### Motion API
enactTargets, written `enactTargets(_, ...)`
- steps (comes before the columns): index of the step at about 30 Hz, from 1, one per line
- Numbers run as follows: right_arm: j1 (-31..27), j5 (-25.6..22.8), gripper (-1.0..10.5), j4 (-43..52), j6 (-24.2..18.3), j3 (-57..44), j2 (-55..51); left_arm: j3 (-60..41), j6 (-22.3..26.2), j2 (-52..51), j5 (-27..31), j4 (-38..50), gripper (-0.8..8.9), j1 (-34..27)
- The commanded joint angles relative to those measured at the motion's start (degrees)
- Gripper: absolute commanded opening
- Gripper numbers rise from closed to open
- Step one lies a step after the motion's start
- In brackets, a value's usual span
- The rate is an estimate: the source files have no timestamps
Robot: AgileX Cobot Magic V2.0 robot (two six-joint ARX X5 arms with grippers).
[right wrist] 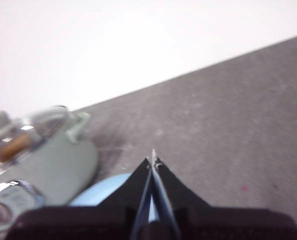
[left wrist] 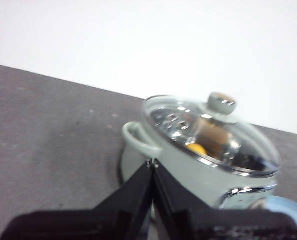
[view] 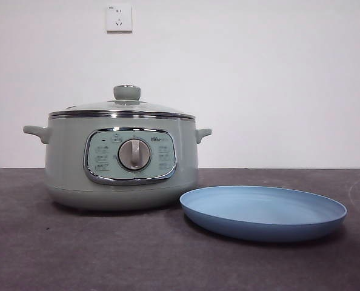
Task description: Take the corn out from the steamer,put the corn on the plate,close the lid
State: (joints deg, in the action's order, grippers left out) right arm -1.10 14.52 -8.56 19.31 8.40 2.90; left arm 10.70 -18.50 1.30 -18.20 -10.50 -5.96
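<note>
L gripper [left wrist: 152,162]: jaws pressed together to a point, nothing held. It hangs off the steamer [view: 120,160] on its handle side, tips aimed at the near handle [left wrist: 137,140], not touching. R gripper [right wrist: 152,156]: jaws also closed tip to tip, empty, up over the table [view: 59,254] on the steamer's plate side, clear of both. Neither arm shows in the front view, so both sit high or back.

Lid [view: 122,108] is seated on the steamer, chrome rim flush all round, knob [view: 126,92] upright at centre. Corn [left wrist: 197,149] is inside: a yellow bit shows thru the glass in the left wrist view, w/ a brownish shape beside it I can't ID. Plate [view: 263,212] lies flat just beside the steamer, bare, its rim close to the steamer's base; can't tell if they touch.

Stage, as I judge it: nothing begun, lid has to come off first.

Risks from here:
- Both jaws are closed; going at the knob w/o opening means bumping it and skidding the lid or nudging the steamer.
- Knob is small, round, smooth; shallow or off-centre pinch = lid tilts, slips, glass drops on the steamer rim or plate.
- Plate sits v. close to the steamer; lid set down carelessly lands on it, taking the corn's spot.
- Corn is short and round, likely to roll in the jaws or on the plate.
- Glare on the glass hides the corn's exact lie, so the reach-in could miss.
</note>
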Motion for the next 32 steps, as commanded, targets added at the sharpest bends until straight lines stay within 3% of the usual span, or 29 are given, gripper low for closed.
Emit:
enactTargets(1, 0.1, 2.0, -0.1, 0.3, 0.8, 3.6, 3.0, 3.0, -1.0, 1.6, -2.2, -1.3, -0.07, 0.0)
enactTargets(8, 0.2, 9.8, -0.1, -5.3, -0.8, 16.0, 15.8, 12.6, -0.2, 9.7, -7.7, -6.0, -0.07, 0.0)
enactTargets(13, 0.2, 18.0, -0.1, -15.4, -8.3, 27.8, 26.6, 20.6, 3.5, 17.4, -13.6, -10.7, -0.07, 0.0)
enactTargets(18, 1.3, 23.0, -0.1, -25.7, -17.2, 39.3, 36.0, 27.5, 5.5, 24.7, -20.6, -14.2, -0.07, 0.0)
enactTargets(24, 5.0, 23.3, -0.1, -36.5, -24.9, 50.5, 45.0, 35.2, 9.0, 31.8, -25.3, -20.3, -0.06, 0.0)
enactTargets(32, 8.9, 23.0, -0.1, -41.6, -27.7, 55.2, 50.1, 41.2, 12.9, 36.3, -25.6, -28.2, -0.07, 0.0)
